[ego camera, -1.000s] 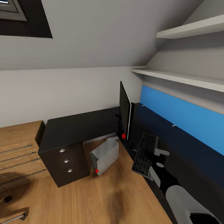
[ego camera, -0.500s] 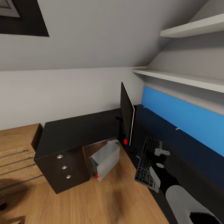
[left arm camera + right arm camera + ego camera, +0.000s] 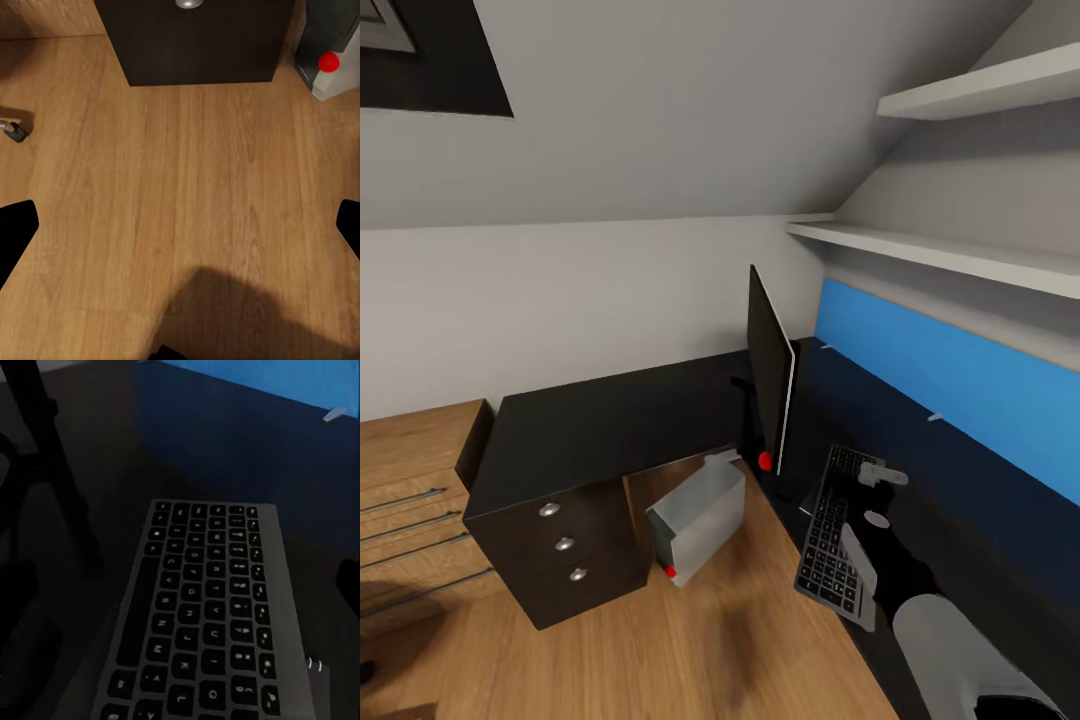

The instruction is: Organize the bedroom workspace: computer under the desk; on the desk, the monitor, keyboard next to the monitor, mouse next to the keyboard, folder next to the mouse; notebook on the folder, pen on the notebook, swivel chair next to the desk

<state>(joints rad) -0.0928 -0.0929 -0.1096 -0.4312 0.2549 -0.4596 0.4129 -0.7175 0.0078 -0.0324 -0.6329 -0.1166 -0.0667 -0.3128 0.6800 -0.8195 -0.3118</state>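
Here, right tool [image 3: 870,520] over keyboard [image 3: 830,530], desk [image 3: 610,425]

A wooden cabinet [image 3: 410,500] with metal bar handles stands on the wood floor [image 3: 690,650]. Two white shelves [image 3: 950,250] and a blue wall panel [image 3: 950,385] sit well above the jaws.

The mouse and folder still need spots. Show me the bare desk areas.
Bare room: the desk wing above the drawers, left of the monitor, and the strip between the keyboard and the blue wall panel. Crowded: the desk edge, where the right gripper hangs over the keyboard beside the monitor stand.
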